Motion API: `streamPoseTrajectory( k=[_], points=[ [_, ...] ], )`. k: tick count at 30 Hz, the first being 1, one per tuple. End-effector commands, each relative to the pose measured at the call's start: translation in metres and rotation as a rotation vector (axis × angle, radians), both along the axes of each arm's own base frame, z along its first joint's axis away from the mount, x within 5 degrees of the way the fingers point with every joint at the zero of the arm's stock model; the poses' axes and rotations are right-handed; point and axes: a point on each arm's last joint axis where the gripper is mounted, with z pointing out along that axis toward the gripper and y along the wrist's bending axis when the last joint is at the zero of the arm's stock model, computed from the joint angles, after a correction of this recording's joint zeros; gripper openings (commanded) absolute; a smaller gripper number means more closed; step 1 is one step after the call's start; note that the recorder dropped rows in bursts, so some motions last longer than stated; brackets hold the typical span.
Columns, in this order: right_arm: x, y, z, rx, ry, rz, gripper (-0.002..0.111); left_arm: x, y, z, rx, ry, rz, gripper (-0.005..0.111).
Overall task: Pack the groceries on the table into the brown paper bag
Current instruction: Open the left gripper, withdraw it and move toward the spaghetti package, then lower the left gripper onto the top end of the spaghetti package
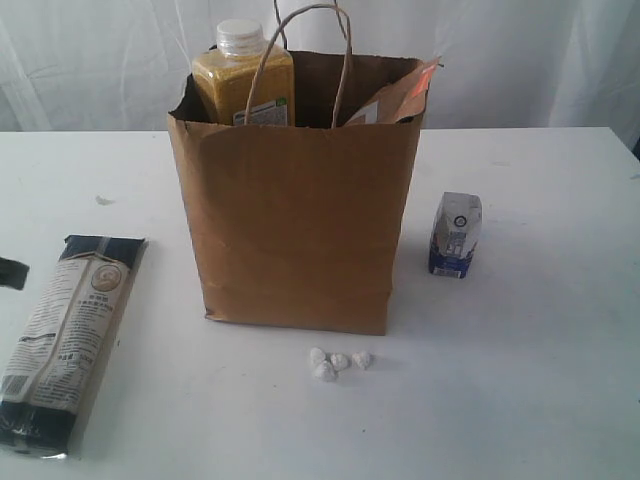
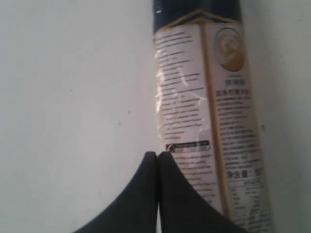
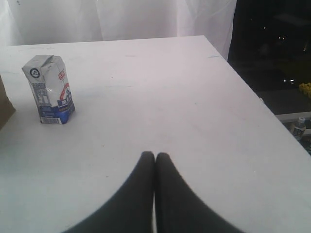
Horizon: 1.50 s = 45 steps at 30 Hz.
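The brown paper bag [image 1: 300, 230] stands upright mid-table, its corner [image 3: 4, 104] also showing in the right wrist view. A yellow-grain bottle [image 1: 245, 85] and a brown-red pouch [image 1: 400, 95] stick out of its top. The long noodle packet [image 1: 70, 335] lies flat at the left. Just right of the bag stands the small blue-white carton [image 1: 456, 235]. Tiny white lumps [image 1: 338, 363] sit in front of the bag. My left gripper [image 2: 158, 154] is shut and empty, its tips at the edge of the noodle packet [image 2: 209, 107]. My right gripper [image 3: 155, 155] is shut and empty over bare table, well short of the carton [image 3: 48, 90].
The white table [image 1: 540, 380] spreads wide around the bag. Its side edge [image 3: 252, 92] drops off to a dark area in the right wrist view. A white curtain [image 1: 520, 60] hangs behind. A dark tip [image 1: 12, 272] shows at the exterior view's left edge, beside the noodle packet.
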Motion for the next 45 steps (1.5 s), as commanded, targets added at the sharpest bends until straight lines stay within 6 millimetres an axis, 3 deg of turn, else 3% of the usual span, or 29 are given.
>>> streamPoseTrajectory(
  k=[1,10,14,21,29,38,42,45],
  points=[
    [0.000,0.000,-0.001,-0.005,-0.007,0.004,0.000,0.033,-0.013,-0.001,0.019,0.045,-0.106,0.014],
    [0.000,0.000,-0.001,-0.005,-0.007,0.004,0.000,0.065,-0.017,-0.017,-0.007,-0.019,-0.083,0.069],
    [0.000,0.000,-0.001,-0.005,-0.007,0.004,0.000,0.074,-0.019,-0.029,-0.055,-0.065,-0.026,0.084],
    [0.000,0.000,-0.001,-0.005,-0.007,0.004,0.000,0.079,-0.019,-0.026,-0.072,-0.120,-0.015,0.086],
    [0.000,0.000,-0.001,-0.005,-0.007,0.004,0.000,0.093,-0.021,-0.011,-0.109,-0.345,-0.010,0.086],
    [0.000,0.000,-0.001,-0.005,-0.007,0.004,0.000,0.086,-0.019,-0.020,-0.123,-0.224,0.033,0.087],
    [0.000,0.000,-0.001,-0.005,-0.007,0.004,0.000,0.083,-0.019,-0.023,-0.119,-0.170,0.039,0.106],
    [0.000,0.000,-0.001,-0.005,-0.007,0.004,0.000,0.076,-0.018,-0.029,-0.105,-0.076,0.044,0.105]
  ],
)
